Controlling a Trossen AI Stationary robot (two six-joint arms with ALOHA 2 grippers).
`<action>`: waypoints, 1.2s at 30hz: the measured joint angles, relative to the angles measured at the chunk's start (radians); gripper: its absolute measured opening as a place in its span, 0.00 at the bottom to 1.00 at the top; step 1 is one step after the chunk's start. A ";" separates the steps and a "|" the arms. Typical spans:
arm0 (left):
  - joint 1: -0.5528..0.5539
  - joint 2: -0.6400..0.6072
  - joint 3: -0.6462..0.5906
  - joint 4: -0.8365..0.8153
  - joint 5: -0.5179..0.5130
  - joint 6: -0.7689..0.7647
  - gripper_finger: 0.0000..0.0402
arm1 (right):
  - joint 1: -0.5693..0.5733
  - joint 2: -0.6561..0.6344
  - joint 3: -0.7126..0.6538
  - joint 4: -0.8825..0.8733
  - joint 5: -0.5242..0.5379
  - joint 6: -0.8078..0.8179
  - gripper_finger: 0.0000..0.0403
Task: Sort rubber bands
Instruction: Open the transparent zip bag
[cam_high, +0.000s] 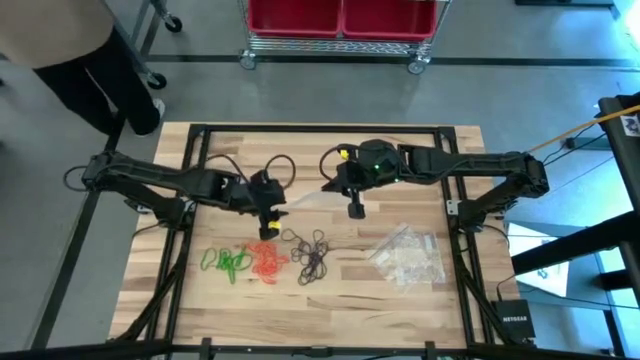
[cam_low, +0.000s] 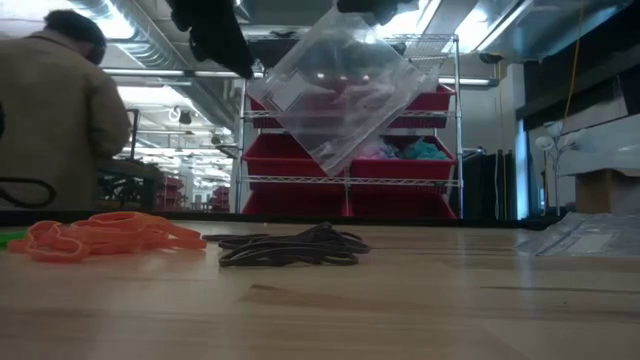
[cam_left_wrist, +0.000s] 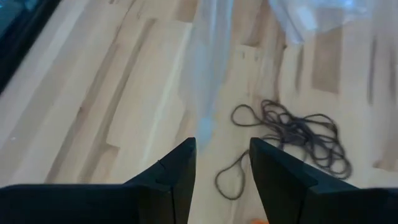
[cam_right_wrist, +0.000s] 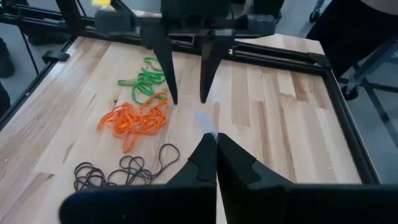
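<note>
The rubber bands lie on the wooden table in three heaps: green (cam_high: 228, 262), orange (cam_high: 267, 260) and black (cam_high: 312, 255). My right gripper (cam_right_wrist: 216, 138) is above the table's middle, shut on a clear plastic bag (cam_low: 340, 85), which hangs in the air over the black bands (cam_low: 290, 245). My left gripper (cam_left_wrist: 222, 158) is open above the orange heap and points slantwise down at the bag's left corner (cam_left_wrist: 202, 127). That corner hangs just ahead of its fingers and touches neither. My right gripper pinches the clear bag by an upper corner (cam_right_wrist: 204, 119) between its two shut fingers, which come slanting down from the table's right. The bag hangs below the fingers, tilted on its corner like a diamond, clear of the table.
A pile of clear plastic bags (cam_high: 408, 255) lies on the table's near right part. A person (cam_high: 70, 50) stands beyond the far left corner, and a wire rack with red bins (cam_high: 340, 20) stands behind the table. Bare wood shows on the far half of the table (cam_high: 420, 150).
</note>
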 joint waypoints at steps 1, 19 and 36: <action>-0.003 0.007 0.000 0.000 -0.017 -0.001 0.36 | 0.000 0.000 0.000 0.000 0.000 0.001 0.00; 0.006 0.048 0.000 0.030 -0.047 0.012 0.36 | 0.000 0.000 0.000 0.004 -0.004 -0.003 0.00; 0.080 -0.304 0.041 0.101 -0.061 0.106 0.26 | 0.000 0.000 0.000 0.001 -0.004 -0.004 0.00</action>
